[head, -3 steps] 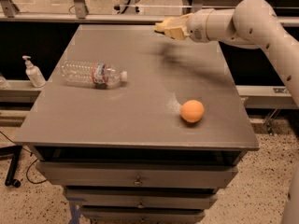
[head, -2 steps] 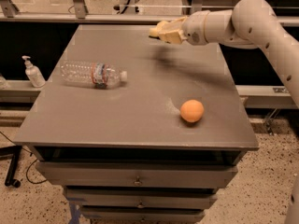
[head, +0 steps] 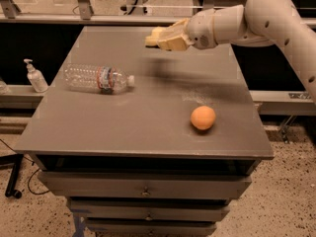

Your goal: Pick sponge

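The tool [head: 167, 37] is hovering over the far edge of the surface [head: 148, 132], pinching the sponge [head: 154, 36] aloft; an orange ball [head: 203, 117] is lying near the right edge, a bottle [head: 98, 78] toward the left

arm [head: 269, 11]: white, rounded, dark dots | tool [head: 155, 37]: pale yellow, over table [head: 123, 127] rear
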